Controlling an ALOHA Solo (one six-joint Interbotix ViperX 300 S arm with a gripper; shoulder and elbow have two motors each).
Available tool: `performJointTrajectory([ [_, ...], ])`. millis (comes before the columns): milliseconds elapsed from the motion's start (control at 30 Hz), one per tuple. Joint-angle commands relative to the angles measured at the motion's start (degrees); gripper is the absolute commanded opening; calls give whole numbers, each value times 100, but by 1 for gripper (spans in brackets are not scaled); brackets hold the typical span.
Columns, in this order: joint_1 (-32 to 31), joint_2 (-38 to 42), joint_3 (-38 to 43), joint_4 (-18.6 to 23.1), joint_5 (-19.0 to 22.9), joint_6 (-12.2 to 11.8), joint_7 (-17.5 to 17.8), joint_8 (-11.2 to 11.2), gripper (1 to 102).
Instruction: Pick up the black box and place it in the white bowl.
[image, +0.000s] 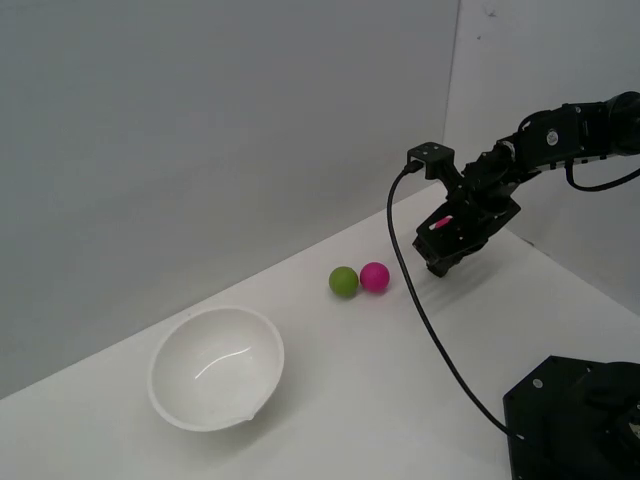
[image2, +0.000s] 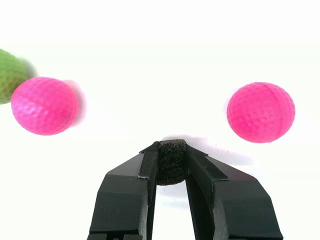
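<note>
In the wrist view my gripper (image2: 172, 151) is shut on the black box (image2: 172, 163), a small matte black cube pinched between the two fingertips. In the exterior view the gripper (image: 441, 264) hangs low over the white table at the exterior view's right, and the box cannot be made out there. The white bowl (image: 170, 385) stands empty at the exterior view's left, far from the gripper.
A green ball (image: 343, 281) and a pink ball (image: 374, 276) touch each other between bowl and gripper. The wrist view shows two pink balls (image2: 45, 105) (image2: 260, 112) either side of the fingers and the green ball's edge (image2: 10, 75). A black cable (image: 420, 310) runs to a black base (image: 580, 420).
</note>
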Motion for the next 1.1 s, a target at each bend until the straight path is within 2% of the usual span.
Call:
performJointTrajectory([
  [0,44,290,334,-97,-132,-53,149,79,3],
  [467,62,984,1020,-598,-642,-26,1107,79,3],
  [733,53,1424,1468,-677,-721,-26,1406,70,3],
  [1067,-132,1793,1828,-976,-1020,-53,1705,9,3],
])
